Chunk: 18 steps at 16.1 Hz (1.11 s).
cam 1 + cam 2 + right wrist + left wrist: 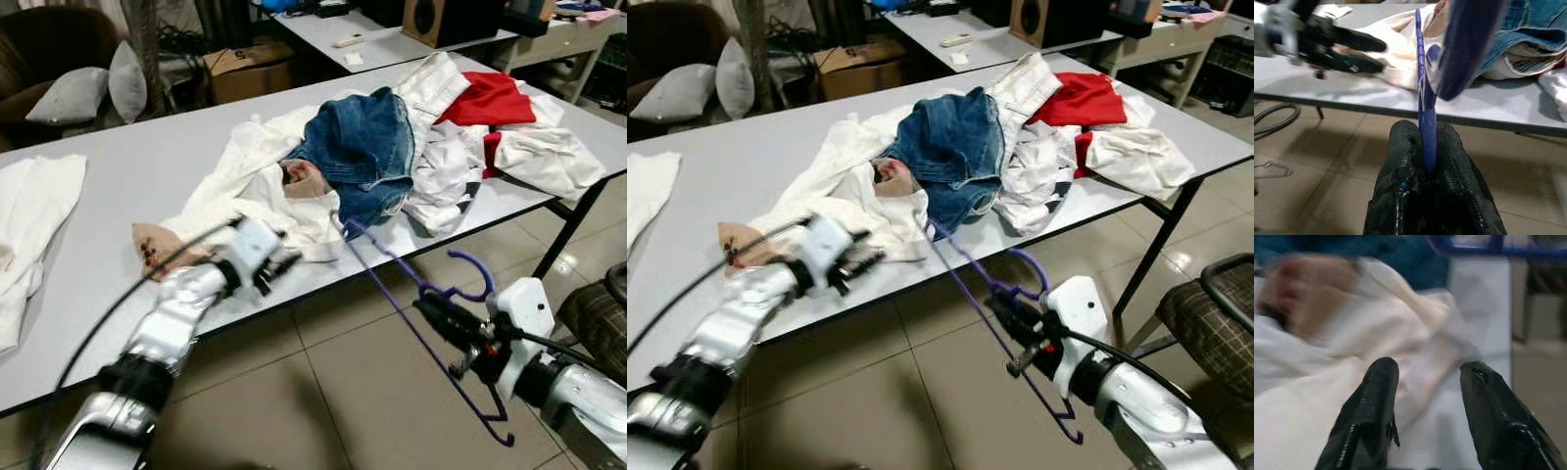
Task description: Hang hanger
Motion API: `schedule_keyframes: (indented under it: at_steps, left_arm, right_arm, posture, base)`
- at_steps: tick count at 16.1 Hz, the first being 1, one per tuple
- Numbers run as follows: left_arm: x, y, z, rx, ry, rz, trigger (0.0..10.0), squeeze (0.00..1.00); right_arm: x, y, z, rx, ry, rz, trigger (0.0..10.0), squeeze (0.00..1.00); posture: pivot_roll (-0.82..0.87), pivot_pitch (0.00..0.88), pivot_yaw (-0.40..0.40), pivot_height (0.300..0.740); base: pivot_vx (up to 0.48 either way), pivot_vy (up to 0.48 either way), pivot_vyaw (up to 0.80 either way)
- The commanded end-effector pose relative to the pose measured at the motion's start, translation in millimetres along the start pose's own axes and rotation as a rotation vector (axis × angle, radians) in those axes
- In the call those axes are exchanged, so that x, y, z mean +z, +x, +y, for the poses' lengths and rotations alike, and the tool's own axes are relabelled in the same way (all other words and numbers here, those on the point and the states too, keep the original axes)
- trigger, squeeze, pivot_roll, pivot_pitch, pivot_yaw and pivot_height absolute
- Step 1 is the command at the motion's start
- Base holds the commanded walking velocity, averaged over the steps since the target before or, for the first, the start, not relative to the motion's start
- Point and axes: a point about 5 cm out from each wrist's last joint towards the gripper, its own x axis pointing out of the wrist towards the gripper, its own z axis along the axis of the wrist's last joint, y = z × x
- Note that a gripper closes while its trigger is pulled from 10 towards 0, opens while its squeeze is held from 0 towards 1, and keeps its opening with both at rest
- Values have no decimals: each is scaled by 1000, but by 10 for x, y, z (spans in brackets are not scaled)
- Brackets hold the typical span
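Note:
My right gripper is shut on a purple hanger, held over the floor just in front of the table's edge. The hanger's far end reaches the clothes pile, and its hook curls above the gripper. The right wrist view shows the purple hanger pinched between the black fingers. My left gripper is open at the table's front edge, its fingers pointing at a crumpled white garment. That white garment lies under blue jeans.
The grey table also carries a red garment, more white clothes and a white cloth at far left. A checked chair stands at right. Behind are a second table, a cardboard box and pillows.

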Motion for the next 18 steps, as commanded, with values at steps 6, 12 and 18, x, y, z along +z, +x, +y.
schedule_keyframes:
  at_steps: [6,12,18]
  left_arm:
    - [29,138,50,-154,73,52,10000,0]
    - [-88,236,144,-10,178,200,10000,0]
    - [-199,220,182,13,242,316,9608,0]
  right_arm:
    - [78,-248,-123,-45,-16,29,10000,0]
    - [101,-341,-75,-28,8,37,10000,0]
    - [120,-329,-80,-25,9,31,10000,0]
  posture:
    - [-231,0,132,740]
    - [-249,0,124,740]
    - [-250,0,127,740]
  base:
    - [0,0,0]
    - [0,0,0]
    - [0,0,0]
